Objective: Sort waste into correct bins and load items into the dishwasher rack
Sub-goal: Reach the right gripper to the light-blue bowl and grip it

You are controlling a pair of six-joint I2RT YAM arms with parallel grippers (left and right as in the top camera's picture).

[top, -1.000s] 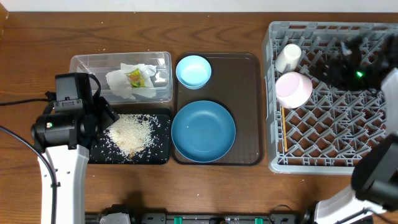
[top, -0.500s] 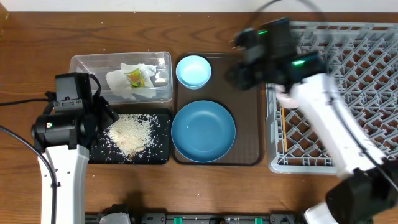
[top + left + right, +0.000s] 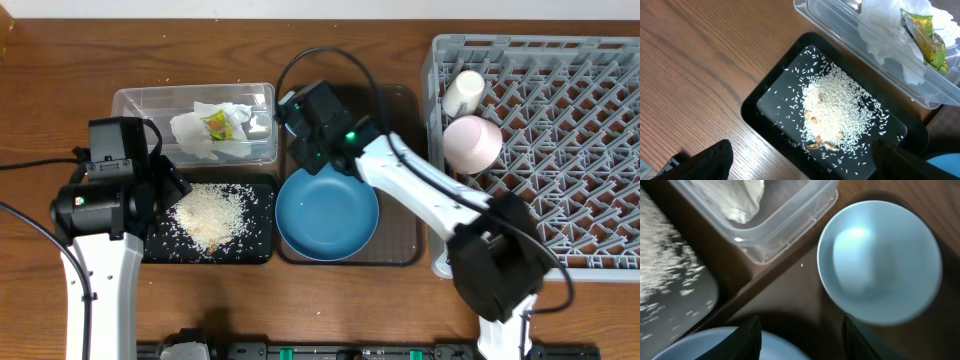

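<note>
Wood tabletop (image 3: 60,50); light-blue bowl (image 3: 880,262) under half-open right end effector (image 3: 802,336), clear only from wrist; left end effector (image 3: 802,161) wide.

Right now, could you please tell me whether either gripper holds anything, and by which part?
Nothing is held: the right gripper is open near the light-blue bowl, the left gripper open too.

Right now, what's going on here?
The right end effector hovers open near the light-blue bowl on the brown tray. The left end effector hangs open above the black tray of rice. Napkin and wrapper lie in the clear tub; pink bowl and white cup sit in the rack; the dark-blue plate isn't loaded yet.
</note>
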